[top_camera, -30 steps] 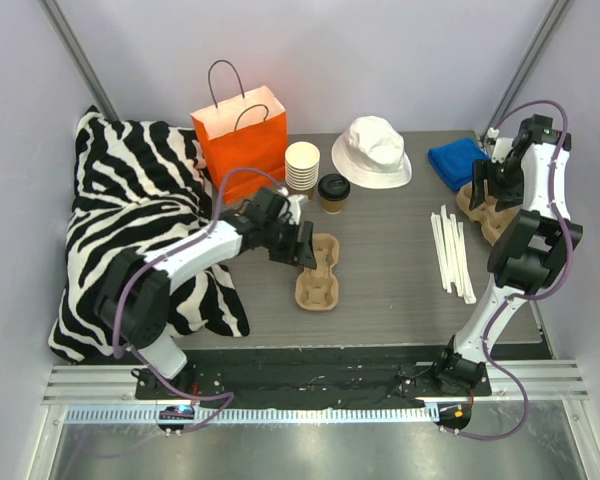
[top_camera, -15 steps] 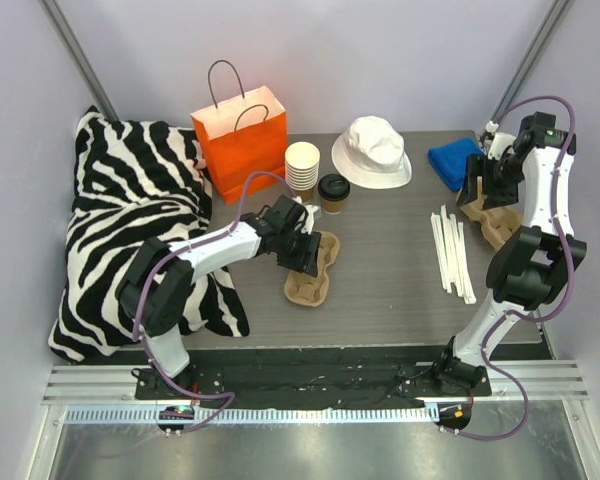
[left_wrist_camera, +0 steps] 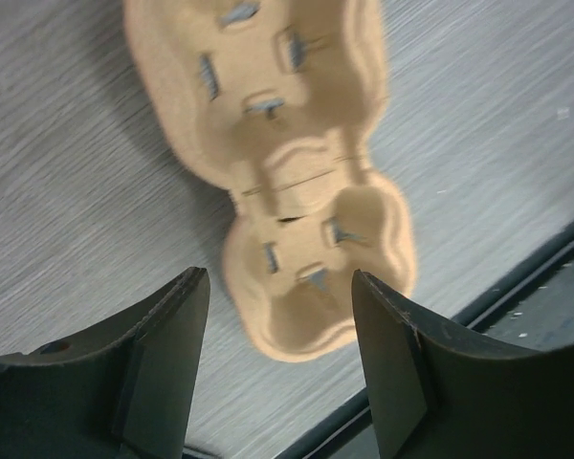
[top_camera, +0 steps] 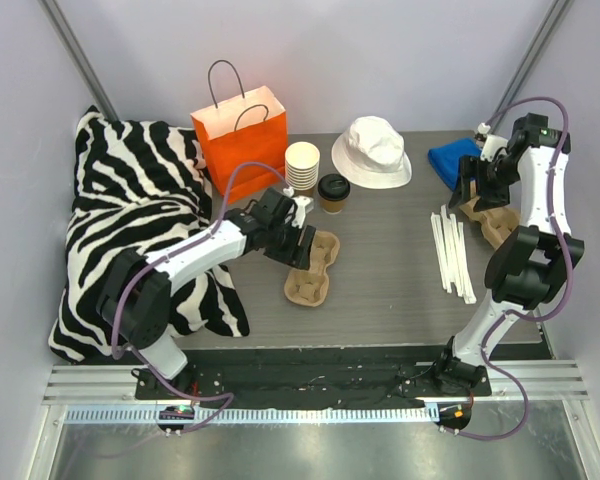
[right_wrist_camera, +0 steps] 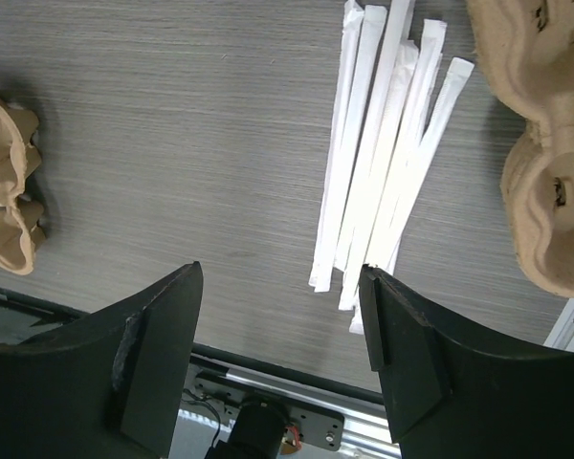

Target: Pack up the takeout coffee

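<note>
The coffee (top_camera: 332, 201) (light, crushable) likely wants a gentle grip below its lid (top_camera: 333, 186); left gripper (left_wrist_camera: 277, 279) and right gripper (right_wrist_camera: 279, 273) gape empty.

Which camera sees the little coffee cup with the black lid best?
The top camera: the coffee cup stands whole there, beside the stack of lidless cups. Neither wrist camera shows it at all.
</note>
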